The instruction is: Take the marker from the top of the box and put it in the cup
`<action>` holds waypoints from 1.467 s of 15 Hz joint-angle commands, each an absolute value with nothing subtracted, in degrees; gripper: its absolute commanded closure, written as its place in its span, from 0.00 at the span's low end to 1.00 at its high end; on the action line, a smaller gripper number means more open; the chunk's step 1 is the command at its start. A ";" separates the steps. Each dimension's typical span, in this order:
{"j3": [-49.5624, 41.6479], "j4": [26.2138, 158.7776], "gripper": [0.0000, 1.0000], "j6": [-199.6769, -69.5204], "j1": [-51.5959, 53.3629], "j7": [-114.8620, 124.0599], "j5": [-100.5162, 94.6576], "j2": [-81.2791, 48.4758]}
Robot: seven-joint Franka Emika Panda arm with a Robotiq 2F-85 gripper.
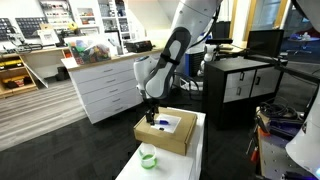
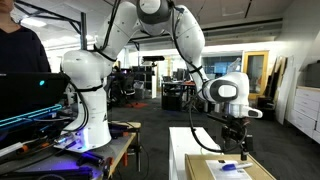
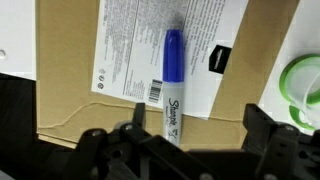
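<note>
The marker (image 3: 172, 82), a blue-capped pen with a white barrel, lies on the white label of the tan cardboard box (image 3: 65, 100). In the wrist view my gripper (image 3: 190, 135) is open just above it, with its fingers on either side of the barrel end. In an exterior view the gripper (image 1: 151, 117) hangs over the box (image 1: 165, 133), and the marker (image 1: 163, 123) shows as a blue shape on the label. The light-green cup (image 1: 148, 158) stands on the white table in front of the box, and its rim shows in the wrist view (image 3: 300, 85). In an exterior view the gripper (image 2: 236, 146) is above the box (image 2: 232, 170).
The box sits on a narrow white table (image 1: 195, 160). A black cabinet (image 1: 240, 90) stands behind it, with white drawers (image 1: 105, 90) beside that. My white robot base (image 2: 88, 95) and a person at a screen (image 2: 20, 70) are nearby.
</note>
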State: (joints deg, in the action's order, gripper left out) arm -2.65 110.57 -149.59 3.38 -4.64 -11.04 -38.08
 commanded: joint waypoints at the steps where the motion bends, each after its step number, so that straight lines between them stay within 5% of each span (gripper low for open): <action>1: -2.04 112.04 0.00 -150.26 2.16 -3.59 -9.29 -37.49; 22: -2.36 119.09 0.00 -151.71 -0.83 -5.44 -7.22 -35.24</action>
State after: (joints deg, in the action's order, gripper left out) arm -2.82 116.93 -149.92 0.84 -4.56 -7.64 -37.15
